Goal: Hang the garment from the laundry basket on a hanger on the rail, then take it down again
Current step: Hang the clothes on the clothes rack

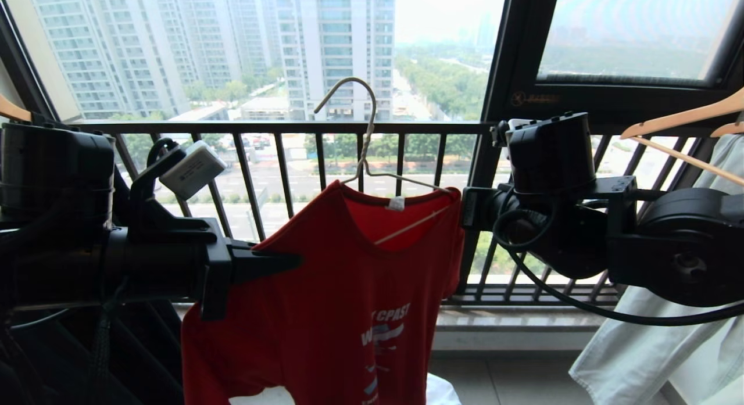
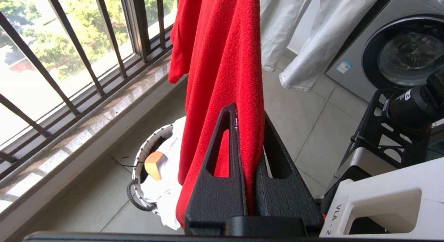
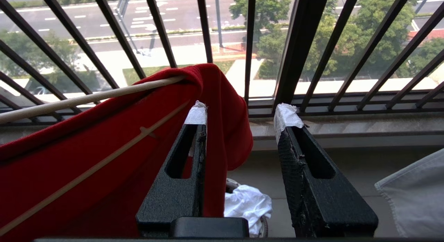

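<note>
Red garment draped on the white hanger in front of the window railing. Left gripper pinched tight on the garment's shoulder. Right gripper parted at the other shoulder, gripping nothing. Laundry basket on the floor below.

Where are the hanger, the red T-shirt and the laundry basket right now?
hanger point(image 1: 368, 111), head view, on the hook's wire stem.
red T-shirt point(image 1: 325, 289), head view, on the chest cloth.
laundry basket point(image 2: 138, 162), left wrist view, on its white rim.
</note>
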Controlling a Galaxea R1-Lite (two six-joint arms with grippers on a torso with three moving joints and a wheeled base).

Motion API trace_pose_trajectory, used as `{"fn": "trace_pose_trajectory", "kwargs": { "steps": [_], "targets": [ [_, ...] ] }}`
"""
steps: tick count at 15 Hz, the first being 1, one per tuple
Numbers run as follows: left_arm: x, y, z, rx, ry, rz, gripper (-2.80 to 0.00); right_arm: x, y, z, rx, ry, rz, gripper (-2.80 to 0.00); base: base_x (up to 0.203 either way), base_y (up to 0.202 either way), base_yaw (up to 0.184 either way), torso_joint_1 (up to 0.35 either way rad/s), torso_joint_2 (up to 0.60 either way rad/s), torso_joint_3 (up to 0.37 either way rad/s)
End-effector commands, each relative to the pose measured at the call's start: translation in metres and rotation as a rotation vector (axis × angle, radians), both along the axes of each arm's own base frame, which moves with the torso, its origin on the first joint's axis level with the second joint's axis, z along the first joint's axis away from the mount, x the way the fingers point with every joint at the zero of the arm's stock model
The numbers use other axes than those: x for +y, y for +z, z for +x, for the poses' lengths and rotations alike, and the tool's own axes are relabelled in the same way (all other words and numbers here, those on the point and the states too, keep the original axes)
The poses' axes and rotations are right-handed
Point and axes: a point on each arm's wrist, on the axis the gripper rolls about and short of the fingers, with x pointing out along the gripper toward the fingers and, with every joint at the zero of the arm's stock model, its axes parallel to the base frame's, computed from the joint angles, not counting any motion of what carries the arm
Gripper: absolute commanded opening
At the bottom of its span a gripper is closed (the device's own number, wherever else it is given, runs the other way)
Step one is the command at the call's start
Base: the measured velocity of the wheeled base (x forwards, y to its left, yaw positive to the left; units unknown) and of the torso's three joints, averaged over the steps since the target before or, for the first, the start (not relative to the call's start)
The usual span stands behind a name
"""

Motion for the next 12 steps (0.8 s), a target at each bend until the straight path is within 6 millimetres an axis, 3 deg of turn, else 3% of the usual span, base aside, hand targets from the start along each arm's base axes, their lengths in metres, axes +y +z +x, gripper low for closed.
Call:
{"fn": "trace_pose_trajectory", "kwargs": {
  "steps": [1, 7, 12],
  "targets": [
    [0.000, 0.002, -0.001, -0.010, -0.003, -0.004, -2.80, -0.003, 0.008, -0.005, -0.017, 0.002, 0.017, 0.00, 0.000, 0.000, 0.000, 0.000, 0.00, 0.000],
    [0.003, 0.009, -0.008, -0.027, -0.002, -0.020, -2.80, 0.006, -0.009, 0.005, 0.016, 0.008, 0.053, 0.00, 0.000, 0.000, 0.000, 0.000, 0.00, 0.000],
    [0.005, 0.013, -0.013, -0.046, 0.000, -0.030, -2.80, 0.010, -0.007, 0.009, -0.042, 0.006, 0.093, 0.00, 0.000, 0.000, 0.000, 0.000, 0.00, 0.000]
  ]
}}
